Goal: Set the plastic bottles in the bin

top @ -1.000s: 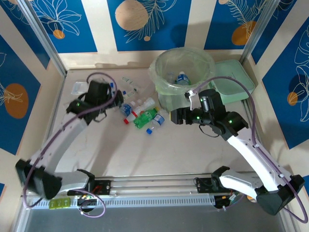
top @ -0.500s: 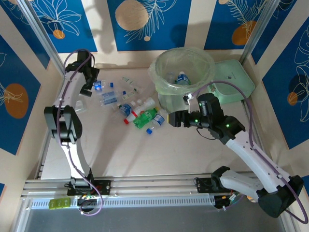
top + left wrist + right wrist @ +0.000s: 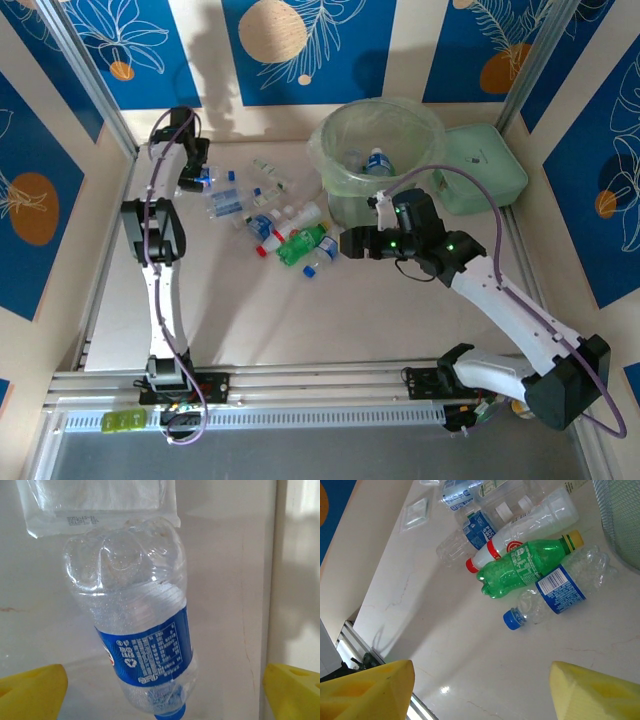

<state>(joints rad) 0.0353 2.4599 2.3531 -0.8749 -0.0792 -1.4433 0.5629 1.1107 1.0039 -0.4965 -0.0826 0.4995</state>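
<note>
Pale table (image 3: 300, 320) with scattered plastic bottles (image 3: 300, 243), a clear packet (image 3: 95, 500), the round bin (image 3: 345, 185), a flat green lid (image 3: 490, 165)

left pincer (image 3: 198, 180): wide open, arm stretched far | right pincer (image 3: 346, 243): jaws apart

One camera hangs above and behind my bases and looks down on the whole table (image 3: 330, 310) from far off, with my left arm on its left. The camera on my left hand (image 3: 195, 182) sits very near the table, facing down past my yellow fingertips (image 3: 30, 690) at one blue-label bottle (image 3: 145, 630). The camera on my right hand (image 3: 350, 243) rides higher and looks down at a slant, taking in the green bottle (image 3: 525, 567) and the bin (image 3: 620, 520) wall. The top view shares both with it.
</note>
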